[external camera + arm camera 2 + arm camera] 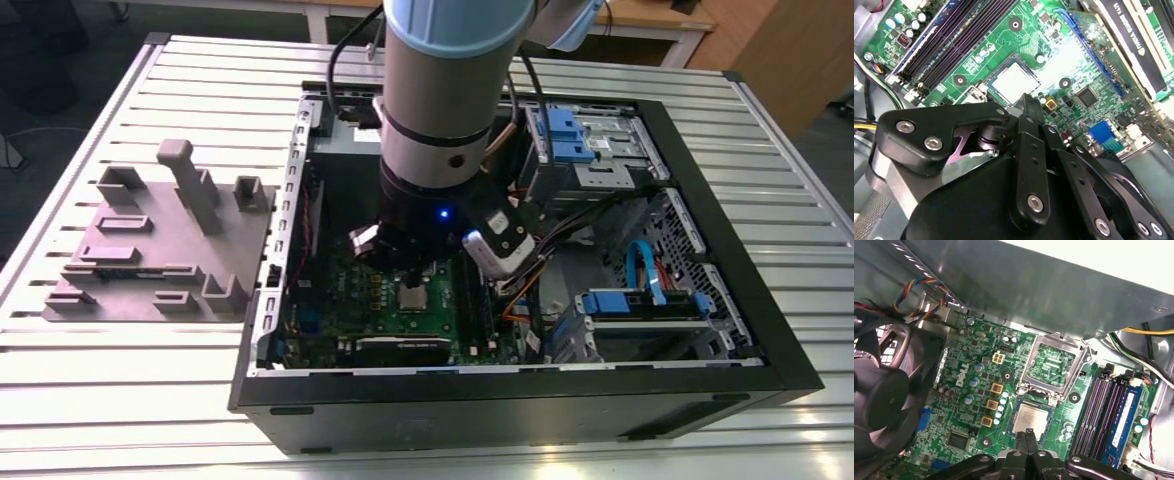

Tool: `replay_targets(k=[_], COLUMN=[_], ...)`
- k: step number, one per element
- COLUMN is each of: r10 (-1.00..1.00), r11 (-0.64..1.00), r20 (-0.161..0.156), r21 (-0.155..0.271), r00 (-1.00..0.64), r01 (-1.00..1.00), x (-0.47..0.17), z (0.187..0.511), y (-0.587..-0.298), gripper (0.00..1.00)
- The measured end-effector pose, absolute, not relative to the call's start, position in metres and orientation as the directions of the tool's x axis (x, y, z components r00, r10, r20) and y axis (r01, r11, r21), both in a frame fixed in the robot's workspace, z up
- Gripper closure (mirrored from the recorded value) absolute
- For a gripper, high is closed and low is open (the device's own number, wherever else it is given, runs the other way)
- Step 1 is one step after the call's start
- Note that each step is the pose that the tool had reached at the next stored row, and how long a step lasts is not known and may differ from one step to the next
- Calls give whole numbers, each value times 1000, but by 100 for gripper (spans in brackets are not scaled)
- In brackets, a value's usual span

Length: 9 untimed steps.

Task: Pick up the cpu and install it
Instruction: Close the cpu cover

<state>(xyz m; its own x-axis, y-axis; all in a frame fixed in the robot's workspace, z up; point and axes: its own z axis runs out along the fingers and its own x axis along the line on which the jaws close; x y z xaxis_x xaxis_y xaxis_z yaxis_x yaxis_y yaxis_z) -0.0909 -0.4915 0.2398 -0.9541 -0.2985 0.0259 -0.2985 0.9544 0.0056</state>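
Gripper point(1028, 436) fingertips pressed together, empty, hovering directly over cpu point(1030, 419). Cpu lies flat in socket mid-motherboard point(974, 390), square, no long axis. Socket frame point(1054, 365) hinged open, upright just beyond cpu. Memory slots point(1104, 410) beside socket; fan point(884, 395) toward case point(534, 395) wall. Case rim confines arm.

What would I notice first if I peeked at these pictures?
A big robot arm reaching down into an open computer case on a ribbed metal table. Under the gripper lies the green motherboard, with the shiny square cpu sitting in its socket and the metal socket frame flipped open beside it. On the exterior view's left stands a grey block holder.
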Motion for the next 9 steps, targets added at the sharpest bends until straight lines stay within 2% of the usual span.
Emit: replay_targets(k=[9], r10=[-302], r11=[953], r20=[26], r21=[6], r00=[-953], r01=[-302], x=[-76], z=[239], y=[-487], gripper=[90])
